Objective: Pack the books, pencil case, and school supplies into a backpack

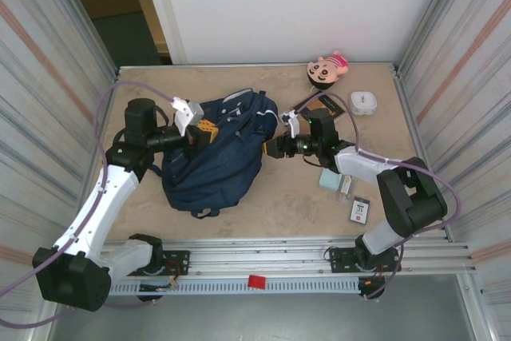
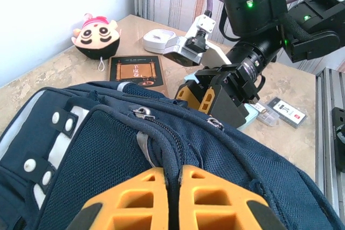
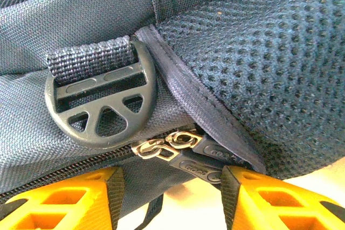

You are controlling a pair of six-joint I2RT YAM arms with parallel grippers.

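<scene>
Backpack (image 1: 219,149) mid-worktop (image 1: 279,197), lying flat, inside hidden. Left fingers (image 1: 206,135) clamped on its fabric ridge. Right fingers (image 1: 275,148) apart, straddling zip pulls (image 3: 161,146). Book (image 2: 135,71) behind right arm, partly covered. Pencil case (image 1: 331,179), clear piece (image 1: 345,188), packet (image 1: 360,210) to right. Doll (image 1: 329,67), white box (image 1: 364,102) at back.

Lab cell, ribbed walls (image 1: 48,77), aluminium rail (image 1: 263,257)

Little legible txt anywhere; book (image 2: 135,71) cover lettering too blurry.
</scene>
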